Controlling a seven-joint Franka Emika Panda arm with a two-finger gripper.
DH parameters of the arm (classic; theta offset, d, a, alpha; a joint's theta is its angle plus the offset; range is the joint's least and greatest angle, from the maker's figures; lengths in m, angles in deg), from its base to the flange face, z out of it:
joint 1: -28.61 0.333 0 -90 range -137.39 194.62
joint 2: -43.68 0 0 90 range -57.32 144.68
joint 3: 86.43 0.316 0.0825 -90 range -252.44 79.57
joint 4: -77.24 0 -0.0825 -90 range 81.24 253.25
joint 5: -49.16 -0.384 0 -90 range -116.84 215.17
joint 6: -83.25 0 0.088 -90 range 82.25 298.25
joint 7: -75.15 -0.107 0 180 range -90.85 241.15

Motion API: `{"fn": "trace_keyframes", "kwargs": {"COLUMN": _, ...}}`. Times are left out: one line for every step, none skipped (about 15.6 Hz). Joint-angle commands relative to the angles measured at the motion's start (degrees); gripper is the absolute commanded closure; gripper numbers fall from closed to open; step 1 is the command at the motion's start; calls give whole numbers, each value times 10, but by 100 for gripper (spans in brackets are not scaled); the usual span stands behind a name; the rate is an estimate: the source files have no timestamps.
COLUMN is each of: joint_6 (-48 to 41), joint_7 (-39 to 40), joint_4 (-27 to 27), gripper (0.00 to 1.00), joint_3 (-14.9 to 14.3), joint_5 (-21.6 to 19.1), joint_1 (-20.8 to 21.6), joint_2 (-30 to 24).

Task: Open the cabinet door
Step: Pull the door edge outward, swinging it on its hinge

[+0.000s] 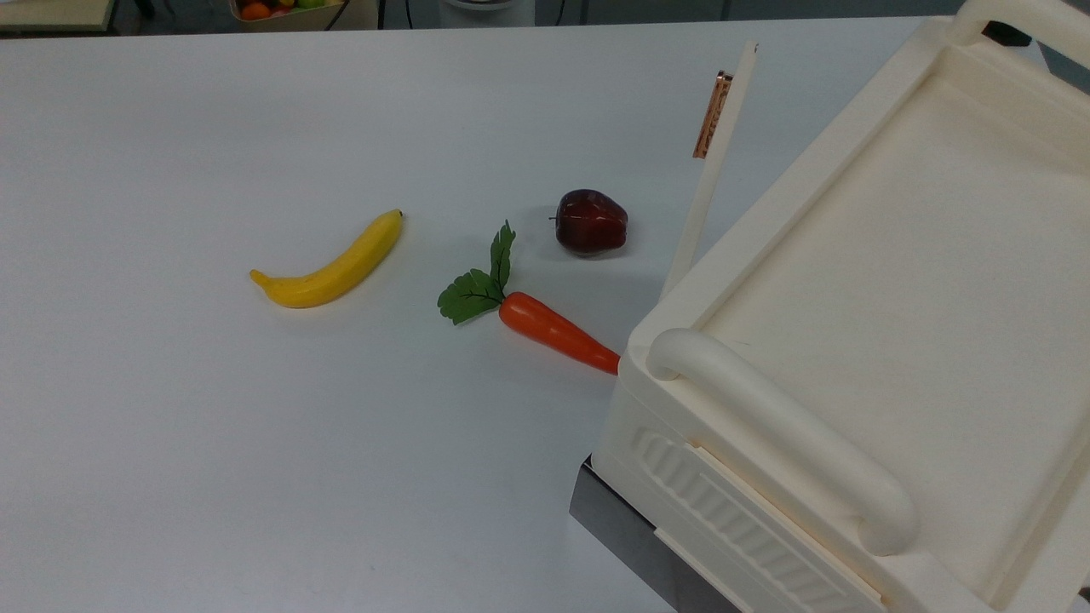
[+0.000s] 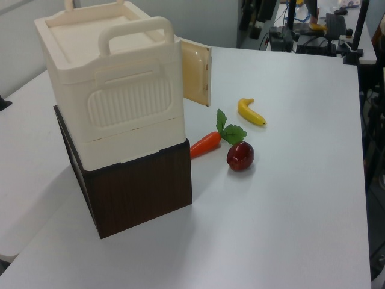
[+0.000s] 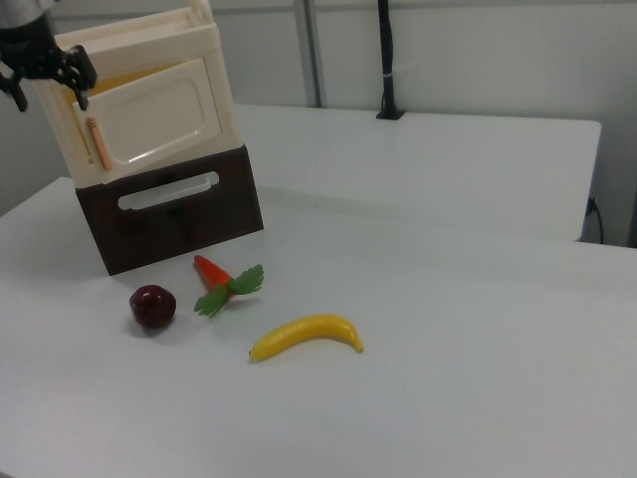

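The cream cabinet (image 1: 894, 255) stands on a dark brown box (image 2: 138, 192). Its cabinet door (image 3: 159, 119), a flat cream panel with a recessed inset, hangs partly open. In the top view the cabinet door (image 1: 705, 183) appears edge-on, with the copper strip handle (image 1: 711, 115) near its far end. The left view has the cabinet door (image 2: 195, 75) swung out from the cabinet's front corner. My black gripper (image 3: 48, 90) hovers at the right view's upper left, open, above the copper handle (image 3: 97, 142) and clear of it, holding nothing.
On the white table in front of the cabinet lie a dark red apple (image 1: 591, 221), an orange carrot (image 1: 553, 330) with green leaves and a yellow banana (image 1: 332, 264). A thick rounded bar handle (image 1: 775, 426) runs across the cabinet's top.
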Motion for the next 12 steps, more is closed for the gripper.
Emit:
{"fn": "trace_keyframes", "kwargs": {"joint_6": 84, "joint_7": -38, "joint_4": -9, "gripper": 0, "joint_3": 0, "joint_5": 12, "joint_1": 51, "joint_2": 9}}
{"fn": "trace_keyframes", "kwargs": {"joint_6": 108, "joint_7": -47, "joint_4": -6, "gripper": 0, "joint_3": 0, "joint_5": 26, "joint_1": 61, "joint_2": 12}}
{"fn": "trace_keyframes", "kwargs": {"joint_6": 130, "joint_7": -54, "joint_4": -4, "gripper": 0, "joint_3": 0, "joint_5": 40, "joint_1": 71, "joint_2": 17}}
{"fn": "trace_keyframes", "kwargs": {"joint_6": 151, "joint_7": -63, "joint_4": -3, "gripper": 0, "joint_3": 0, "joint_5": 53, "joint_1": 79, "joint_2": 26}}
{"fn": "trace_keyframes", "kwargs": {"joint_6": 168, "joint_7": -70, "joint_4": -3, "gripper": 0, "joint_3": 0, "joint_5": 61, "joint_1": 82, "joint_2": 35}}
{"fn": "trace_keyframes", "kwargs": {"joint_6": 182, "joint_7": -72, "joint_4": -3, "gripper": 0, "joint_3": 0, "joint_5": 68, "joint_1": 85, "joint_2": 43}}
{"fn": "trace_keyframes", "kwargs": {"joint_6": 193, "joint_7": -72, "joint_4": -2, "gripper": 0, "joint_3": 0, "joint_5": 71, "joint_1": 85, "joint_2": 50}}
{"fn": "trace_keyframes", "kwargs": {"joint_6": 203, "joint_7": -72, "joint_4": 0, "gripper": 0, "joint_3": 0, "joint_5": 72, "joint_1": 84, "joint_2": 55}}
{"fn": "trace_keyframes", "kwargs": {"joint_6": 210, "joint_7": -72, "joint_4": 3, "gripper": 0, "joint_3": 0, "joint_5": 72, "joint_1": 83, "joint_2": 58}}
{"fn": "trace_keyframes", "kwargs": {"joint_6": 211, "joint_7": -71, "joint_4": 3, "gripper": 0, "joint_3": -1, "joint_5": 72, "joint_1": 81, "joint_2": 59}}
{"fn": "trace_keyframes", "kwargs": {"joint_6": 211, "joint_7": -71, "joint_4": 7, "gripper": 0, "joint_3": -1, "joint_5": 72, "joint_1": 79, "joint_2": 65}}
{"fn": "trace_keyframes", "kwargs": {"joint_6": 211, "joint_7": -70, "joint_4": 7, "gripper": 0, "joint_3": -3, "joint_5": 72, "joint_1": 78, "joint_2": 68}}
